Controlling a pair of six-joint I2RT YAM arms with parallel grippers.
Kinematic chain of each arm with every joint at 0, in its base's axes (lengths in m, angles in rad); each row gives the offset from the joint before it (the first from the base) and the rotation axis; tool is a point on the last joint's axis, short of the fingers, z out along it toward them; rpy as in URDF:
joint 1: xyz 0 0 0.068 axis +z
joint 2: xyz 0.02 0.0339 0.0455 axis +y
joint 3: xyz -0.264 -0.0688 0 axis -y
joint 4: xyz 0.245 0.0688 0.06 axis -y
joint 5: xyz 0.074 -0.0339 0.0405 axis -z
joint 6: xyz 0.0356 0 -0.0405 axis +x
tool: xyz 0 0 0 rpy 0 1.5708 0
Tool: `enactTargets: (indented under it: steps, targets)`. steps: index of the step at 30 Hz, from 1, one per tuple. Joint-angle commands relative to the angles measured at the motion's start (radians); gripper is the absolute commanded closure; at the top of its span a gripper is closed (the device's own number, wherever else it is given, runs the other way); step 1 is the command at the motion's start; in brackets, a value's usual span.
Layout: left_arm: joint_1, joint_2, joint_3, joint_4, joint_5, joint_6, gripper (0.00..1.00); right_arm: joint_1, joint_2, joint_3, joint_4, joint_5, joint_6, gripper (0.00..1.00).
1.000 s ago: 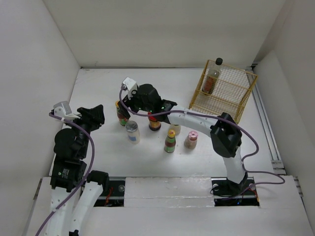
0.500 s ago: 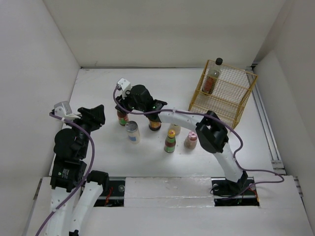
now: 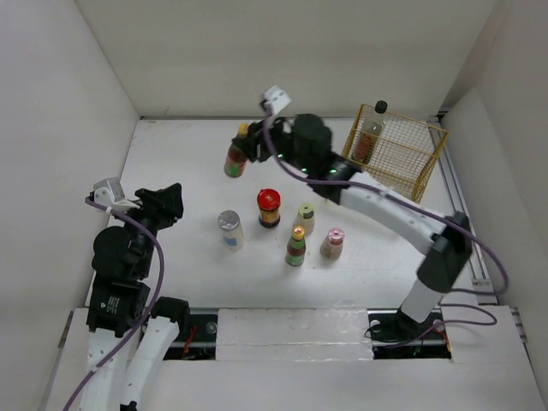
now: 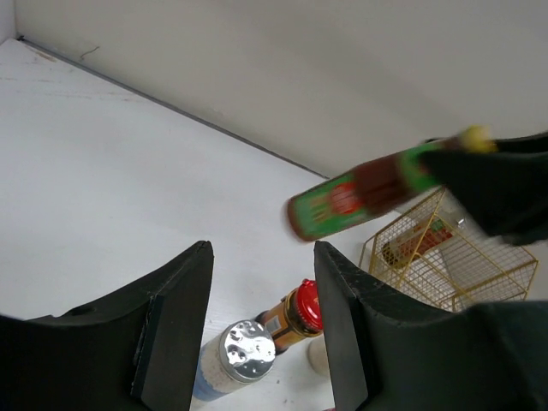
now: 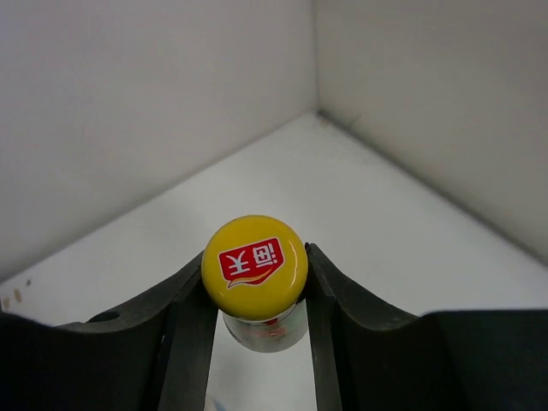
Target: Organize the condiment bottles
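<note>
Jaws of my right gripper point(image 3: 250, 145) clamp the yellow-capped sauce bottle point(image 3: 235, 160) by its neck, tilted above the far desk point(image 3: 175, 158), left of the gold wire basket point(image 3: 402, 164). My left gripper point(image 3: 167, 204) jaws gape, near left.

A white table point(image 3: 171, 163) stands boxed in by plain white walls point(image 3: 282, 51) on the left, far and right, under even light.

Yellow-capped bottle point(image 5: 254, 266) (red logo); red-capped jar point(image 3: 269, 200); gold basket point(image 3: 387, 171).
</note>
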Motion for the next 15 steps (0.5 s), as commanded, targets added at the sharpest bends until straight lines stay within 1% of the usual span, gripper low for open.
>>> enactTargets:
  steps: [1, 2, 3, 4, 5, 7, 8, 10, 12, 14, 15]
  targets:
    - [0.003, -0.015, 0.023, 0.040, 0.024, 0.011, 0.54, -0.088, -0.261, -0.074, 0.182, 0.121, -0.023, 0.90]
    - [0.003, -0.015, 0.023, 0.049, 0.025, 0.011, 0.54, -0.110, -0.344, -0.101, 0.162, 0.150, -0.023, 0.90]
    - [0.003, -0.015, 0.014, 0.049, 0.040, 0.020, 0.54, -0.136, -0.382, -0.122, 0.147, 0.173, -0.023, 0.90]
    - [0.003, -0.015, 0.014, 0.049, 0.040, 0.020, 0.54, -0.197, -0.418, -0.139, 0.130, 0.200, -0.023, 0.90]
    - [0.003, -0.015, 0.014, 0.049, 0.040, 0.020, 0.54, -0.232, -0.450, -0.152, 0.090, 0.213, -0.023, 0.90]
    - [0.003, -0.015, 0.014, 0.049, 0.040, 0.020, 0.54, -0.304, -0.525, -0.172, 0.064, 0.240, -0.023, 0.90]
    - [0.003, -0.026, 0.014, 0.049, 0.040, 0.020, 0.54, -0.378, -0.542, -0.182, 0.034, 0.251, -0.023, 0.90]
    - [0.003, -0.026, 0.014, 0.049, 0.040, 0.020, 0.54, -0.441, -0.553, -0.161, -0.012, 0.251, -0.023, 0.90]
    - [0.003, -0.026, 0.014, 0.049, 0.040, 0.020, 0.54, -0.515, -0.553, -0.143, -0.061, 0.290, -0.035, 0.90]
    - [0.003, -0.026, 0.014, 0.049, 0.040, 0.020, 0.54, -0.564, -0.553, -0.132, -0.071, 0.290, -0.035, 0.90]
    - [0.003, -0.026, 0.014, 0.049, 0.040, 0.020, 0.54, -0.610, -0.539, -0.132, -0.071, 0.290, -0.035, 0.90]
